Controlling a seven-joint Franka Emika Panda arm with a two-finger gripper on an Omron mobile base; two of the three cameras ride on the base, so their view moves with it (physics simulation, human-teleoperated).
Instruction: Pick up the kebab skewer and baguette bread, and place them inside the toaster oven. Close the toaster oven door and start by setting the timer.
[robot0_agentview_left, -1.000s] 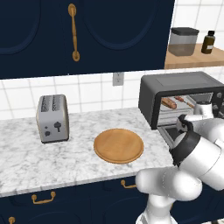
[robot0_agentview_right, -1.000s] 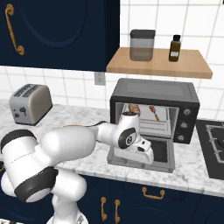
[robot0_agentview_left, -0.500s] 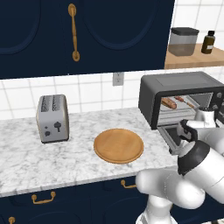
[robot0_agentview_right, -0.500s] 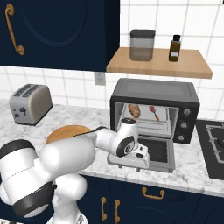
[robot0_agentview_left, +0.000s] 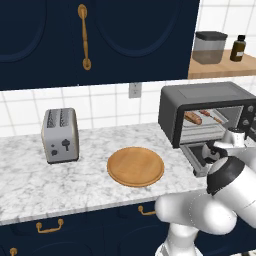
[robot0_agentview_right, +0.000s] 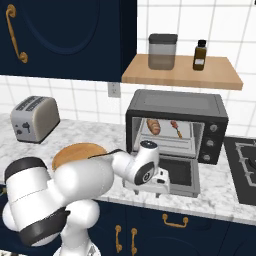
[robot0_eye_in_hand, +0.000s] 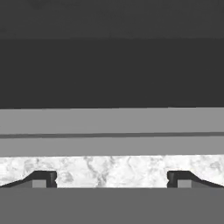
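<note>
Golden-brown baguette bread (robot0_agentview_left: 193, 118) and the kebab skewer (robot0_agentview_left: 211, 115) both lie on the rack inside the toaster oven (robot0_agentview_left: 205, 112) in the left base view, the loaf toward the left wall, the skewer toward the right. The toaster oven door (robot0_agentview_left: 196, 156) hangs flat, out toward the front edge of the worktop (robot0_agentview_left: 30, 180). I judge loading done, so the step in hand is closing the door. A wooden board (robot0_agentview_left: 135, 166) sits just left of it, a silver toaster (robot0_agentview_left: 60, 135) well off toward the left end.

From the right base view, I see the door (robot0_agentview_right: 186, 171) folded down flat, its free edge reaching nearly to the worktop's front edge (robot0_agentview_right: 220, 200). My pincer (robot0_agentview_right: 161, 180) is low at the door's front left corner, half hidden by the wrist.

Through the hand view, the pincer (robot0_eye_in_hand: 112, 178) has its tips far apart with nothing between them; marble shows in the gap, and a grey band that I take for the door's edge or handle (robot0_eye_in_hand: 112, 131) runs across just beyond.

To do this well, I'd slip under the free edge near its middle, not the corner, so the door doesn't twist. Lift in an arc about the hinge, not straight up, and push until it seats. The timer knobs (robot0_agentview_right: 214, 135) on the right come after
</note>
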